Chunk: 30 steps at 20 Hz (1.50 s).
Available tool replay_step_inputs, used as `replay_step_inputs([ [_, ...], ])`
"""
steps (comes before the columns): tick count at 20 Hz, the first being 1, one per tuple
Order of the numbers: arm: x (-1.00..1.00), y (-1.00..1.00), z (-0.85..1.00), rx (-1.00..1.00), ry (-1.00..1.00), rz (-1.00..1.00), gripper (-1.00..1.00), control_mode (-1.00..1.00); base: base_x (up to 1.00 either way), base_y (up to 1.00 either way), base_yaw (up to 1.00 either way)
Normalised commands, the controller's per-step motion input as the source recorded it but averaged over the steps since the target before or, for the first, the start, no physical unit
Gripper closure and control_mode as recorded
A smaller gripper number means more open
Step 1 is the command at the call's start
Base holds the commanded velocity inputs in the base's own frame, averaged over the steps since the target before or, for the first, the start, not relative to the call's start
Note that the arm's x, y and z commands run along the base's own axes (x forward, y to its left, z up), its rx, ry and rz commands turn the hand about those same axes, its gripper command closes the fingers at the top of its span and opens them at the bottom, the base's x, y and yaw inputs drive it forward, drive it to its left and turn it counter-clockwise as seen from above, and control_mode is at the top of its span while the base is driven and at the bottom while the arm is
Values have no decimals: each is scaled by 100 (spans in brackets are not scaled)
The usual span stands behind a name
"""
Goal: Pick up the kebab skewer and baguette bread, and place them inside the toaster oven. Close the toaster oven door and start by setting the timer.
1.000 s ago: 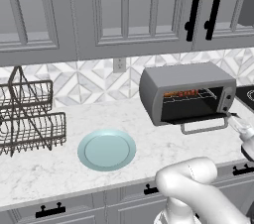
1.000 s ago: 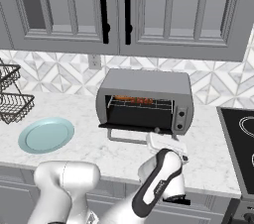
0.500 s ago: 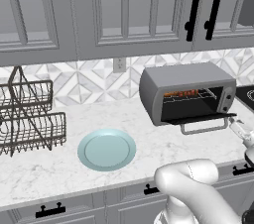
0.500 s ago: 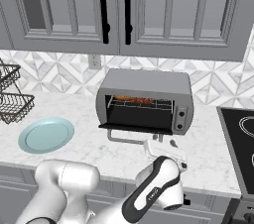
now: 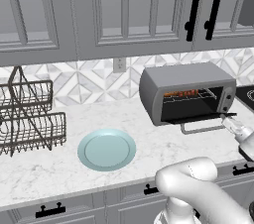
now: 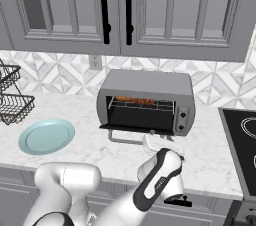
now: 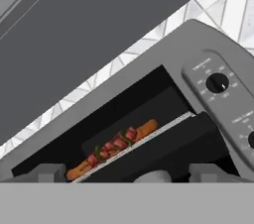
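The grey toaster oven (image 5: 186, 77) (image 6: 150, 82) (image 7: 208, 44) stands on the counter. Its dark toaster oven door (image 5: 198, 117) (image 6: 132, 127) (image 7: 168, 143) is dropped open, about level, with the silver handle (image 5: 201, 129) (image 6: 125, 140) in front. On the rack inside lie the kebab skewer (image 7: 116, 144) with red chunks and the orange-brown baguette bread (image 7: 147, 129), side by side. From the base views they read as one reddish strip (image 5: 181, 93) (image 6: 137, 101). My gripper (image 5: 230, 121) (image 6: 151, 141) (image 7: 129, 174) hangs open and empty just below the door's front edge. Two knobs (image 7: 217, 83) sit on the right panel.
A pale teal plate (image 5: 106, 149) (image 6: 46, 136) lies on the marble counter to the left. A wire dish rack (image 5: 30, 119) (image 6: 12, 102) stands further left. A black stovetop (image 6: 242, 140) borders the oven's right. Cabinets hang above.
The hand has risen a little and drawn closer to the underside of the open door and its handle. The jaws stay wide apart; the oven and the food have not moved.
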Motion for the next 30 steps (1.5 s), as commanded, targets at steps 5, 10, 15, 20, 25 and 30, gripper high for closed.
replay_step_inputs([
  [5,45,9,0,0,-4,9,-100,-100,0,0,0],
  [10,50,9,0,0,-6,7,-100,-100,0,0,0],
  [15,53,11,2,1,-10,7,-100,-100,0,0,0],
  [20,26,7,17,12,-42,15,-100,-100,0,0,0],
  [25,17,31,58,14,-36,9,-100,-100,0,0,0],
  [30,51,42,46,9,-14,2,-100,-100,0,0,0],
])
